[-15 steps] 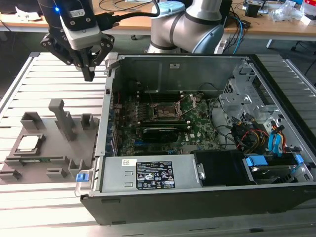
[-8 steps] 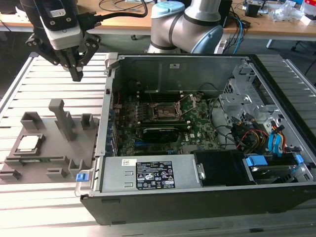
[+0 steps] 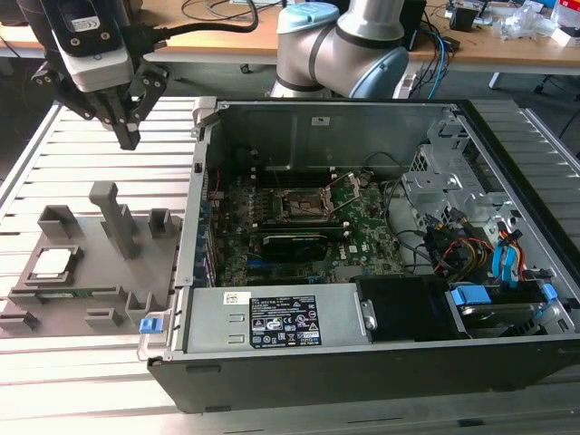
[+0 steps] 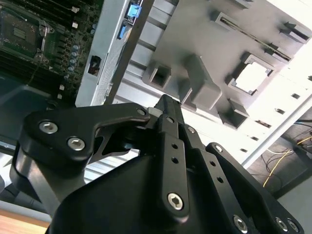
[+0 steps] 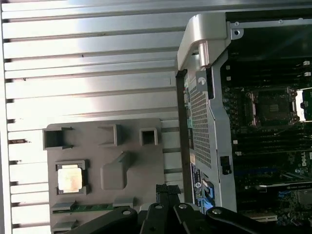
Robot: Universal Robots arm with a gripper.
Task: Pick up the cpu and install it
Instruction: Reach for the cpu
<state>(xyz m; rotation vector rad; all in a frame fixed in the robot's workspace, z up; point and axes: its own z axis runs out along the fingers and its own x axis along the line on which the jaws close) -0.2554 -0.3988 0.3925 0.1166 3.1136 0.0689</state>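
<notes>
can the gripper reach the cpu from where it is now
Probably yes: the cpu lies uncovered in the grey fixture, the gripper hangs above, and the tall post stands beside, not over it.
</notes>
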